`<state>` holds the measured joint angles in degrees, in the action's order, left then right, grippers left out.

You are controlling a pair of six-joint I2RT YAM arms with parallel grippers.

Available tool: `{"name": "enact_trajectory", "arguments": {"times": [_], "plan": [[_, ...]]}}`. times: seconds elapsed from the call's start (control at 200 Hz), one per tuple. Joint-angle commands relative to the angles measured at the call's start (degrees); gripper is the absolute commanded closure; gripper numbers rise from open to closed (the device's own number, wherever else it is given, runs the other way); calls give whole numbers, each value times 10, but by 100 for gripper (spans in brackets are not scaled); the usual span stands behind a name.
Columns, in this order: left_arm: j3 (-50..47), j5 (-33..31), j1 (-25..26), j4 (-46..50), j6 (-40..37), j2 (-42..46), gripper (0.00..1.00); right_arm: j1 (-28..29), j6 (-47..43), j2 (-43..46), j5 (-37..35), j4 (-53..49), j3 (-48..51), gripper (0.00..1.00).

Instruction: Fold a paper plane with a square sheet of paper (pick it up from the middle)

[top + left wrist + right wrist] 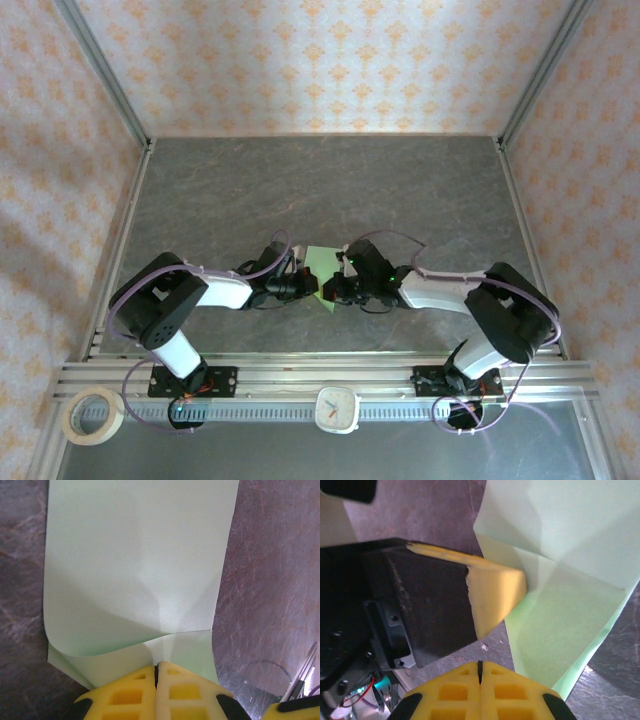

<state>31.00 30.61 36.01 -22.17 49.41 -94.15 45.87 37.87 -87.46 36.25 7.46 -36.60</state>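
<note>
Left claw (157, 666) pinches a creased pale green paper sheet (135, 555) on the grey counter (300, 190). Right claw (480, 667), pressed together, sits at its 3 o'clock.

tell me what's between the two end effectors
The green sheet of paper, seen in the top view between left end effector and right end effector.

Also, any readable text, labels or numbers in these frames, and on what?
No text can be read.
On the clock: the hands show; numerals, if any, are too small to read.
On the rail: fine tick-like marks, too small to read.
On the paper and the tape roll: no marks seen.
</note>
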Motion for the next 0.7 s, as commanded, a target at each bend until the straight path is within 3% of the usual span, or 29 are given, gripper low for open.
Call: {"name": "enact_trajectory", "arguments": {"times": [0.0, 0.295, 0.696], "plan": [[-16, -27, 3, 31, -13, -24, 100, 10, 5, -20, 26, -7, -30, 100], [-15, -27, 3, 30, -13, -27, 100, 13, -16, -72, -11, -65, -50, 100], [-14, -27, 3, 31, -13, -30, 100, 20, 46, 25, 7, -15, 63, 100]]}}
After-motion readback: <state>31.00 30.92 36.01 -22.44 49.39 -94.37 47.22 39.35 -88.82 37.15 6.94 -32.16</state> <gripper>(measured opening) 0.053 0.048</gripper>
